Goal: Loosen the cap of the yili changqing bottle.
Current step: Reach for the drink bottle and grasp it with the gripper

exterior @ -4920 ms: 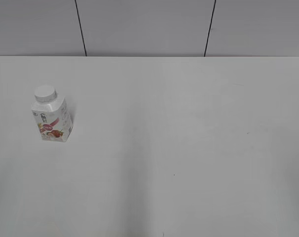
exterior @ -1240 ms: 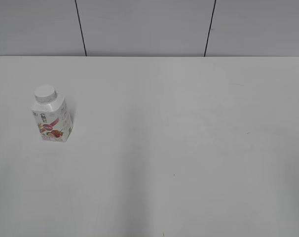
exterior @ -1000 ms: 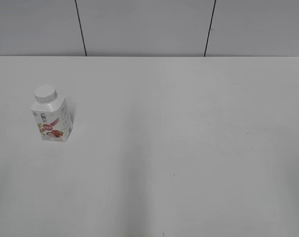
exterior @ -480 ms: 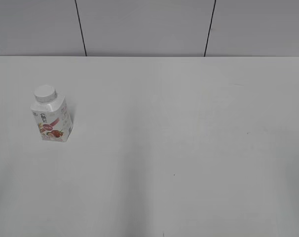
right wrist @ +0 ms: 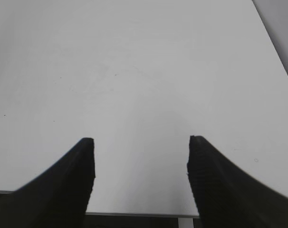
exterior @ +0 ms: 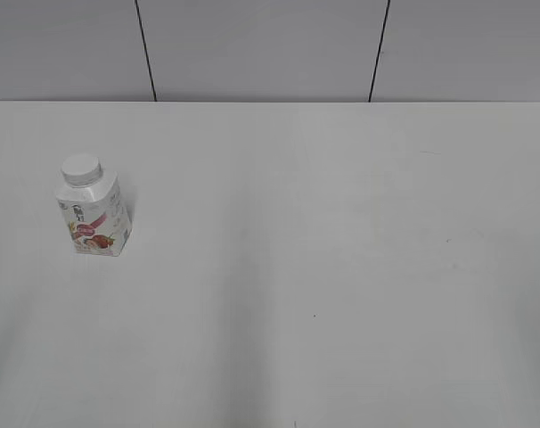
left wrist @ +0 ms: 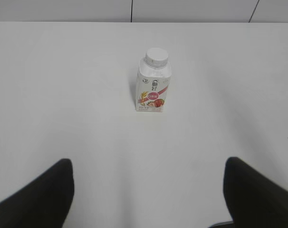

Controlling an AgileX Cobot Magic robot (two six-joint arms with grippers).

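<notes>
The yili changqing bottle [exterior: 95, 220] stands upright at the left of the white table, white with strawberry graphics, its white cap [exterior: 80, 168] screwed on top. It also shows in the left wrist view [left wrist: 153, 88] with the cap [left wrist: 157, 57]. My left gripper [left wrist: 148, 164] is open and empty, well short of the bottle, with the bottle centred ahead of it. My right gripper [right wrist: 141, 141] is open and empty over bare table near the front edge. Neither gripper shows in the exterior view.
The white table [exterior: 341, 232] ends at a grey panelled wall [exterior: 270, 49] at the back. The right wrist view shows the table's front edge [right wrist: 134, 213] and its right edge [right wrist: 272, 47].
</notes>
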